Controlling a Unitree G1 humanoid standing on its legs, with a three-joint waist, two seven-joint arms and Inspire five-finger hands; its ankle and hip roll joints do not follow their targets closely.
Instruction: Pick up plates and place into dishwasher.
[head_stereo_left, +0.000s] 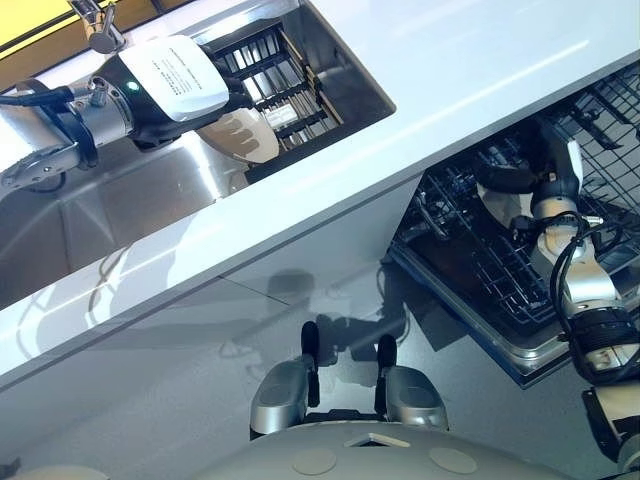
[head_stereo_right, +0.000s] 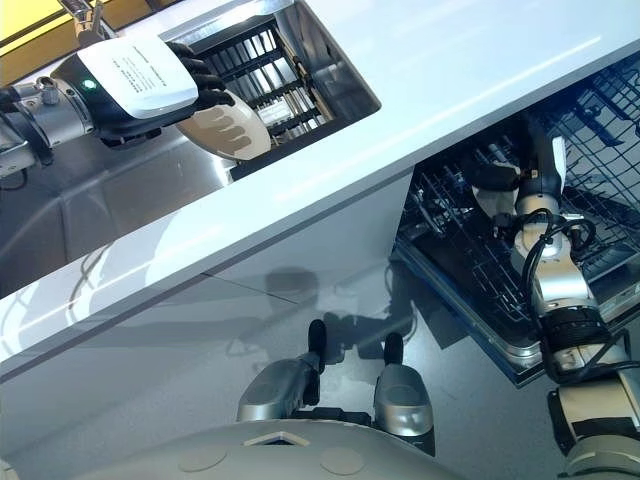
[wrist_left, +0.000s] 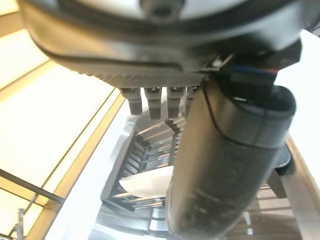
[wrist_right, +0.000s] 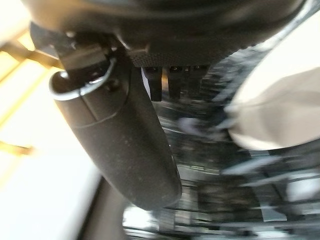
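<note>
Left eye view: my left hand (head_stereo_right: 205, 85) sits over the plate (head_stereo_right: 228, 128) leaning in the sink rack (head_stereo_right: 250, 60); whether my fingers grip it I cannot tell. I should pinch the upper rim and lift along the slots. Its face tilts towards the counter, its oval lying across the rack's end. My right hand (head_stereo_right: 538, 165) moves, fingers straight, in the dishwasher (head_stereo_right: 470, 270).

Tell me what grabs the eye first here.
The left hand hovers over a cream plate leaning in the dish rack inside the steel sink. Across the white counter, the right hand reaches into the pulled-out dishwasher rack beside a second plate.
</note>
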